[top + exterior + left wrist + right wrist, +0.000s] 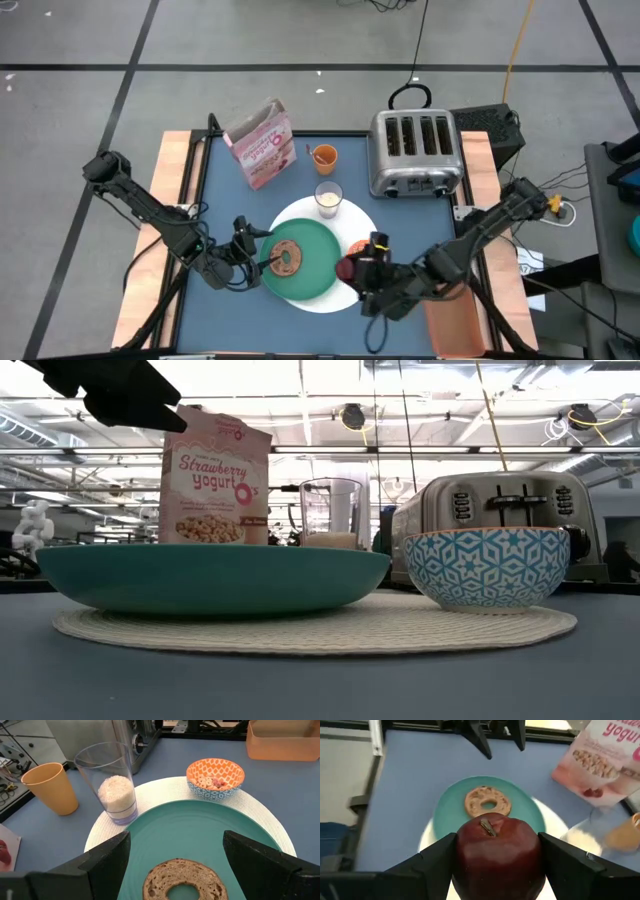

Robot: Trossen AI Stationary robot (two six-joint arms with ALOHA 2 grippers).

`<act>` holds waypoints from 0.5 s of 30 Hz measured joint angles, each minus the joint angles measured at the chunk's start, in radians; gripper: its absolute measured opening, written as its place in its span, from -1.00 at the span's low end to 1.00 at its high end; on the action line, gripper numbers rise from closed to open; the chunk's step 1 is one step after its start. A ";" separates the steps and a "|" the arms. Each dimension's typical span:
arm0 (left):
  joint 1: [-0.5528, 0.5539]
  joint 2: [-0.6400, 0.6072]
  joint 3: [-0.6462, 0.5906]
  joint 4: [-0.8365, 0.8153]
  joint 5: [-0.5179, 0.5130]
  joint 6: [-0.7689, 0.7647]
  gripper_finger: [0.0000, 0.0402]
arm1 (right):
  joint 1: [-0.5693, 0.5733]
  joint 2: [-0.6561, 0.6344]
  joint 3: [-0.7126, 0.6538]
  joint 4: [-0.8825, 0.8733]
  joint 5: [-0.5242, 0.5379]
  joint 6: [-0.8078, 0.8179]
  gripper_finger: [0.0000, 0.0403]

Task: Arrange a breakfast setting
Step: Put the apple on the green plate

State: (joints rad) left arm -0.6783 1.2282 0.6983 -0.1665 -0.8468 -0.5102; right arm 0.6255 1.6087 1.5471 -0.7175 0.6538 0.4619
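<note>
Dark red fruit [498, 852] clamped in right gripper [497, 865].

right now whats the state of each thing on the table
bagel: flat on the green plate
apple: gripped in the right hand
left hand: open over the bagel
glass: upright, part full
bowl: upright, holding cereal
orange cup: upright
cereal box: standing

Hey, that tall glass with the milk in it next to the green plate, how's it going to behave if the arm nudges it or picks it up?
The milk glass is tall and narrow, so a push near its rim would probably tip it. Its clear, smooth wall looks slippery and likely breakable. It is only partly filled, so it may be fairly light, but the contents could spill if it tilts toward the green plate.
</note>
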 joint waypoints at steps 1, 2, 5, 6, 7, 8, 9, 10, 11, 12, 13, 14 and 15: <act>0.000 0.000 0.000 0.000 0.000 0.000 0.60 | -0.013 0.012 0.000 0.017 0.000 -0.022 0.28; 0.000 0.000 0.000 0.000 0.000 0.000 0.60 | -0.024 0.026 0.000 0.031 -0.001 -0.038 0.28; 0.000 0.000 0.000 0.000 0.000 0.005 0.60 | -0.055 0.069 0.000 0.044 -0.016 -0.071 0.28; 0.000 0.000 0.000 0.000 0.000 0.005 0.60 | -0.066 0.082 0.000 0.055 -0.038 -0.084 0.28; 0.000 0.000 0.000 0.000 0.000 0.005 0.60 | -0.074 0.094 0.000 0.070 -0.059 -0.100 0.28; 0.000 0.000 0.000 0.000 0.000 0.004 0.60 | -0.084 0.104 0.000 0.094 -0.080 -0.120 0.28; 0.000 0.000 0.000 0.000 0.000 0.004 0.60 | -0.091 0.109 0.000 0.125 -0.100 -0.145 0.28; 0.000 0.000 0.000 0.000 0.000 0.005 0.60 | -0.099 0.115 0.000 0.155 -0.122 -0.173 0.28; 0.000 0.000 0.000 0.000 0.000 0.005 0.60 | -0.109 0.119 0.000 0.183 -0.150 -0.202 0.28; 0.000 0.000 0.000 0.000 0.000 0.005 0.60 | -0.121 0.122 0.000 0.206 -0.182 -0.230 0.28; 0.000 0.000 0.000 0.000 0.000 0.005 0.60 | -0.135 0.123 0.000 0.222 -0.215 -0.252 0.28; 0.000 0.000 0.000 0.000 0.000 0.005 0.60 | -0.149 0.124 0.000 0.234 -0.248 -0.266 0.28; 0.000 0.000 0.000 0.000 0.000 0.005 0.60 | -0.165 0.125 0.000 0.246 -0.280 -0.274 0.28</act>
State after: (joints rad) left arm -0.6784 1.2282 0.6983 -0.1665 -0.8467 -0.5056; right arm 0.4606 1.7332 1.5471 -0.4716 0.3735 0.1881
